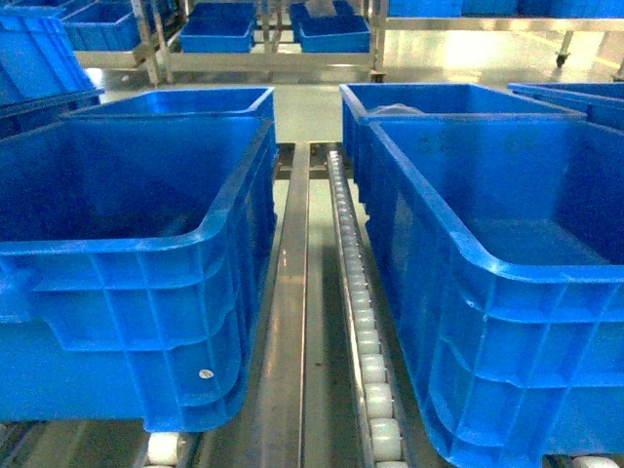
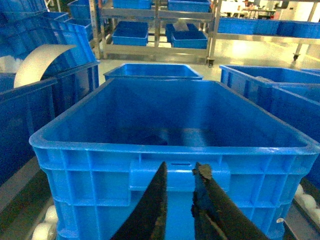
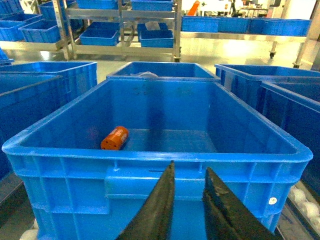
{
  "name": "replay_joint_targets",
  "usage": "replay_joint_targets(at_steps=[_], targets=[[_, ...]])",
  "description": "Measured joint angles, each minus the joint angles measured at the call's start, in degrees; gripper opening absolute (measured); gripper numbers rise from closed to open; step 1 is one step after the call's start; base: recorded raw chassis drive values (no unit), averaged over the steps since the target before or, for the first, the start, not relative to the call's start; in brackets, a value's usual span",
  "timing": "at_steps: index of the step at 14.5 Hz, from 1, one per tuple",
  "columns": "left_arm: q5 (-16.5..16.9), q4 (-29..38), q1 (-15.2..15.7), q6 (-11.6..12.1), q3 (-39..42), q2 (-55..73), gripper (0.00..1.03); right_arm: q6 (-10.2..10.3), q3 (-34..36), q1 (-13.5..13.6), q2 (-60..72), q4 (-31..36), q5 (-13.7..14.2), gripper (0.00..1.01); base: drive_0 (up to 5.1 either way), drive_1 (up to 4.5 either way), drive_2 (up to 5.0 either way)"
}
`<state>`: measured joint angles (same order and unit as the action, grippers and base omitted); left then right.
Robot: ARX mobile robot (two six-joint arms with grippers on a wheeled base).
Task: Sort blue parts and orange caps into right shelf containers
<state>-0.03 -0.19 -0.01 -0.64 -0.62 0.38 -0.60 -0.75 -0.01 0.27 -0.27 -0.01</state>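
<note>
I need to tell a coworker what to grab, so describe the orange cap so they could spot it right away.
Find the large blue bin directly ahead of the right gripper. On its floor near the left wall lies the orange cap, a short cylinder on its side. It is the only orange thing among the blue bins.

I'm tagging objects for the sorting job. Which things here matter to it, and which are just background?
Job:
orange cap, lying in the right bin
left bin
left gripper and right gripper, each about half open, holding nothing

Background:
roller track between the bins
far shelf bins
white curved sheet
</note>
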Motion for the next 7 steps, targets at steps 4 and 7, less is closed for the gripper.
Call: replay_joint_targets(at_steps=[4, 7], targets=[[0.0, 0.0, 0.0, 0.0, 0.0, 0.0, 0.67, 0.0, 0.0, 0.0, 0.0, 0.0, 0.0, 0.66, 0.0, 0.0, 0.0], [0.0, 0.0, 0.0, 0.1, 0.0, 0.0, 0.99, 0.1, 0.0, 0.0, 0.0, 0.0, 0.0, 1.0, 0.0, 0.0, 0.0]])
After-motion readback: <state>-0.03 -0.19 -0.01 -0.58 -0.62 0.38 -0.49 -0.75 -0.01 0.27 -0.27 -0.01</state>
